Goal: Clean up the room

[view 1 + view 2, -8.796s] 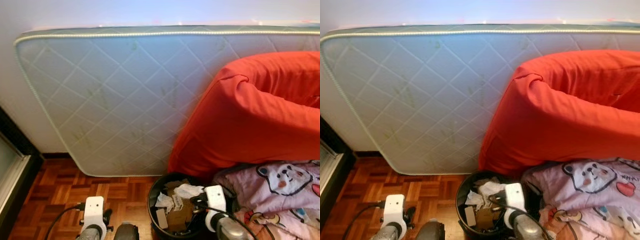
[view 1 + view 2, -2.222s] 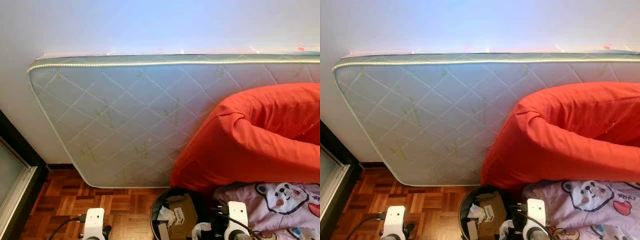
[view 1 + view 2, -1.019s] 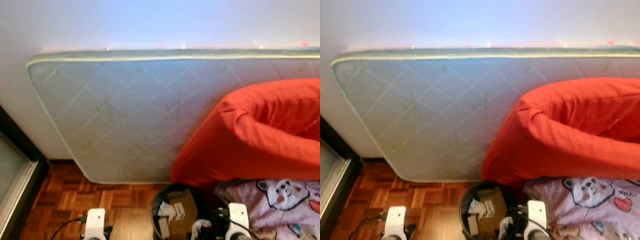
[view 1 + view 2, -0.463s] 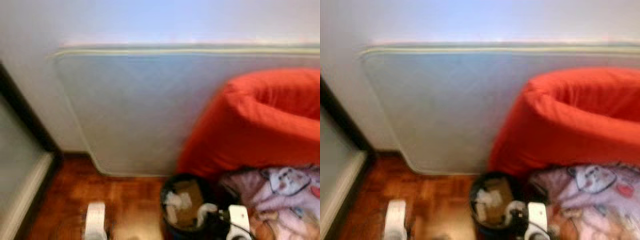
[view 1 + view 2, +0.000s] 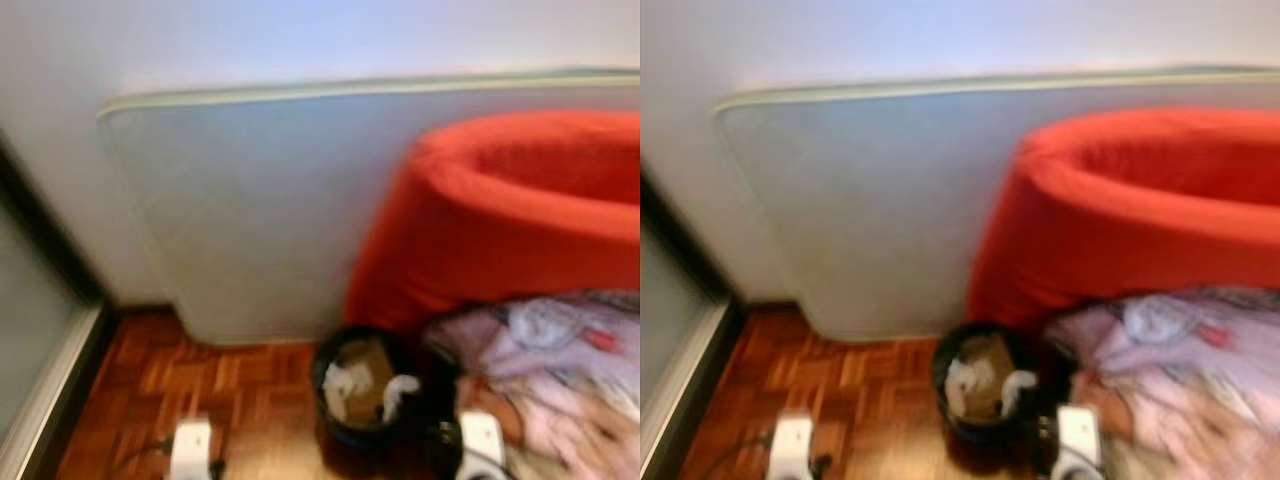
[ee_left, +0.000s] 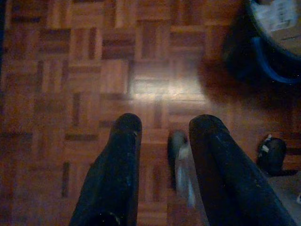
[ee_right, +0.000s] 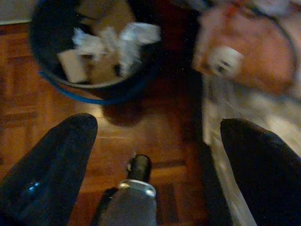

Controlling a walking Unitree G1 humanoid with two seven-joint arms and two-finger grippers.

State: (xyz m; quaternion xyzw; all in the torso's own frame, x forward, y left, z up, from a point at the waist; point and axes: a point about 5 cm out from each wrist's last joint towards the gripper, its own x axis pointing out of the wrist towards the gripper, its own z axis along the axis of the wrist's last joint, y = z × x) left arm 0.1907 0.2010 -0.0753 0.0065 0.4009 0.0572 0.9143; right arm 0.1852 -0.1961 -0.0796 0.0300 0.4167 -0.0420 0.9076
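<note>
Bin (image 5: pixel 362 390) full of paper, near floor, right of centre, below red cushion (image 5: pixel 500 210) | right gripper (image 7: pixel 155 136) wide, empty, hanging above floor beside bin | left gripper (image 6: pixel 162 136) narrow gap, empty | risk: we judge blurred views while walking could mean clipping the bin, spilling scraps.

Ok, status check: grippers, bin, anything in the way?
Left gripper open over bare parquet. Right gripper open wide, empty, near the bin. Bin full of paper and cardboard, beside the pink blanket. View blurred.
</note>
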